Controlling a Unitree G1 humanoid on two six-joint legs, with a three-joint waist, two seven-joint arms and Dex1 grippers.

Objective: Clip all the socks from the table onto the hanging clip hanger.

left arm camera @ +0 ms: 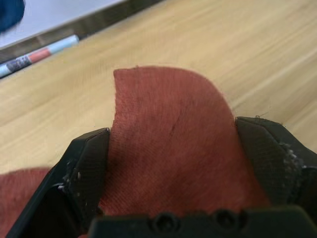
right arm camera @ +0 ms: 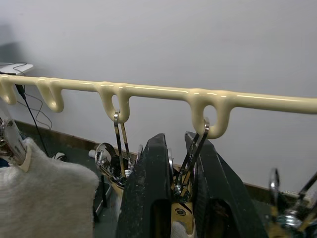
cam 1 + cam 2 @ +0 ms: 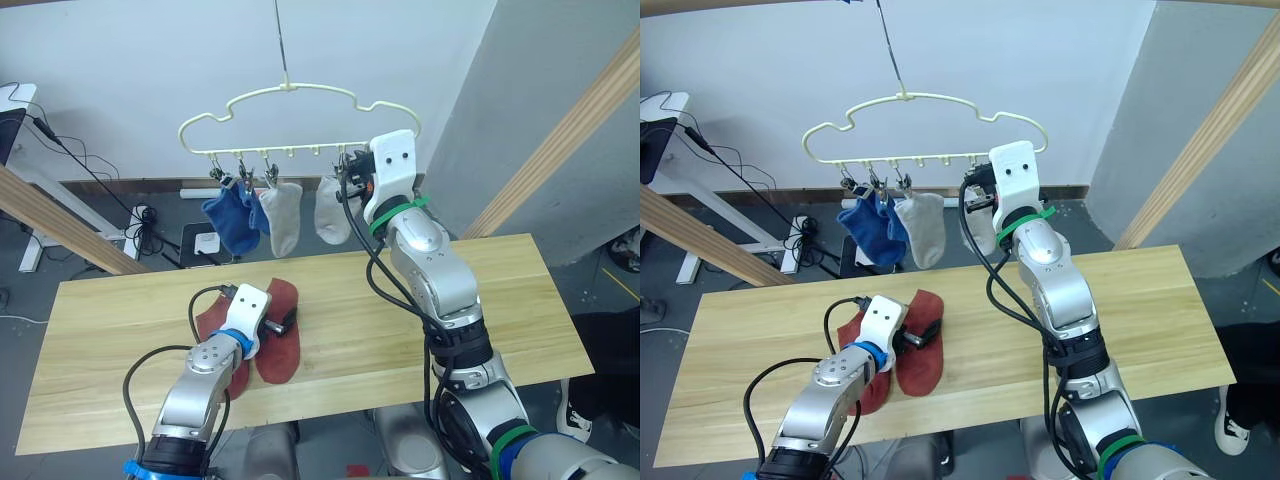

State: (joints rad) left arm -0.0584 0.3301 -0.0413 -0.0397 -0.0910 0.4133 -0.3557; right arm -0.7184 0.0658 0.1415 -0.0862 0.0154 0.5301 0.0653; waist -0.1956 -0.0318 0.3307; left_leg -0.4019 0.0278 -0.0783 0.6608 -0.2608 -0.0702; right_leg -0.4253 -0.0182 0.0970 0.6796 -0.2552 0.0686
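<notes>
The pale-yellow clip hanger [image 3: 290, 90] hangs behind the table [image 3: 480, 290]. Two blue socks [image 3: 232, 220] and a grey sock [image 3: 283, 215] hang from its left clips. A second grey sock [image 3: 328, 215] hangs beside my right gripper [image 3: 350, 172], which is raised to the clip row. In the right wrist view its fingers [image 2: 148, 193] pinch a metal clip [image 2: 181, 186]. Two rust-red socks [image 3: 278, 350] lie side by side on the table. My left gripper [image 3: 287, 322] rests low over the right one, open, with the sock's cloth [image 1: 168, 148] between the fingers [image 1: 84, 163].
Thick light wooden poles slant at the right [image 3: 570, 130] and the left [image 3: 60, 225] of the table. Cables and a power strip [image 3: 140, 225] lie on the floor behind it. A white desk [image 3: 20, 110] stands at the far left.
</notes>
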